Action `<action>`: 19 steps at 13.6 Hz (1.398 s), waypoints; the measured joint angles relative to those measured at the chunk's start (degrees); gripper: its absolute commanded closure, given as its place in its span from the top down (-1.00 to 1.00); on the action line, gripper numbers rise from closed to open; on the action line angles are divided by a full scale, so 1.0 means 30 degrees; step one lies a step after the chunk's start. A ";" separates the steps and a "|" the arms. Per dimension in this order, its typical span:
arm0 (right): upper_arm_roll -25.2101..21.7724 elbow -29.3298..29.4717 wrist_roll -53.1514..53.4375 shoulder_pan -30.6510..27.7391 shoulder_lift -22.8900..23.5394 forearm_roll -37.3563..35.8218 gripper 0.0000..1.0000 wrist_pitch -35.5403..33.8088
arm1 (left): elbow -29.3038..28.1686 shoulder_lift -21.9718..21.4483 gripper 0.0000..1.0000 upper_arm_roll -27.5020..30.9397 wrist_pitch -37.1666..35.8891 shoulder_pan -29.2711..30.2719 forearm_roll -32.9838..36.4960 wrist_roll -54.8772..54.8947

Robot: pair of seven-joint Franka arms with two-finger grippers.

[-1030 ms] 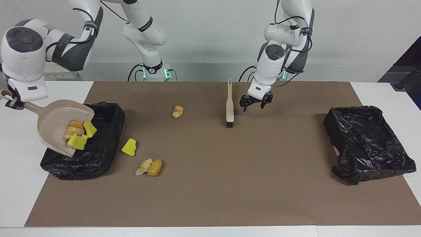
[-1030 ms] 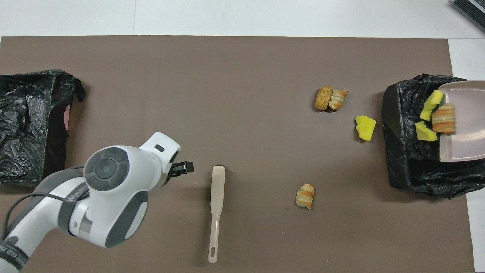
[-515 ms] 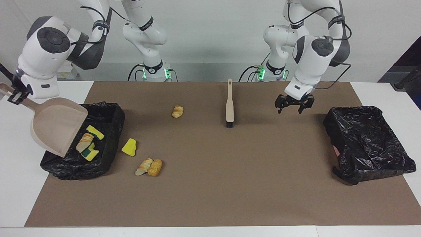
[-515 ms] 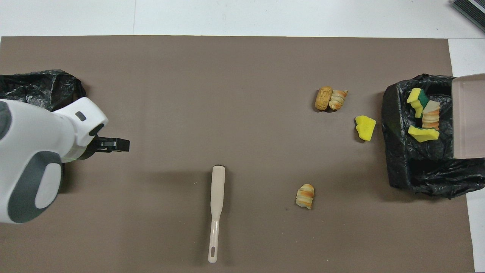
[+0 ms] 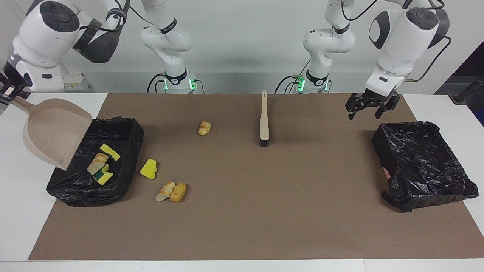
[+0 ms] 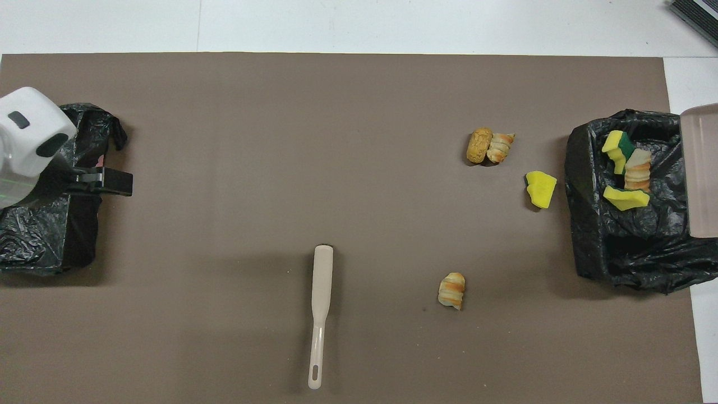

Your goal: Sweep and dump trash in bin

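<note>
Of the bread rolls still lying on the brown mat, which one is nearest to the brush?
The single roll lying alone, nearer the robots; the other two rolls lie touching, farther from the brush.

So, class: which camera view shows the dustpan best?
The facing view: the whole dustpan shows, tilted over the bin at the right arm's end, its handle in the right gripper. The overhead view catches only one cropped edge.

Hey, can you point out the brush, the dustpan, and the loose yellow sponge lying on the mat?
brush (image 5: pixel 264 121), facing view, middle of its handle
dustpan (image 5: pixel 53 132), facing view, inside of its scoop
yellow sponge (image 6: pixel 541 188), overhead view, its top face
</note>
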 measured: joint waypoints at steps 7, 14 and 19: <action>-0.0050 0.0000 0.5951 -0.0153 0.0000 0.7850 -1.00 -0.0578 | 0.0558 0.0275 1.00 -0.0071 -0.0605 0.0014 -0.0015 0.0565; 0.0237 -0.1762 1.8094 0.1258 0.0240 1.2958 -1.00 -0.2590 | 0.0839 0.0106 1.00 -0.0048 -0.0596 0.0159 -0.0022 0.0552; 0.0326 -0.2169 2.7714 0.4943 0.1911 1.5131 -1.00 -0.1286 | 0.0858 0.0064 1.00 -0.0099 -0.0546 0.0437 -0.0022 0.0629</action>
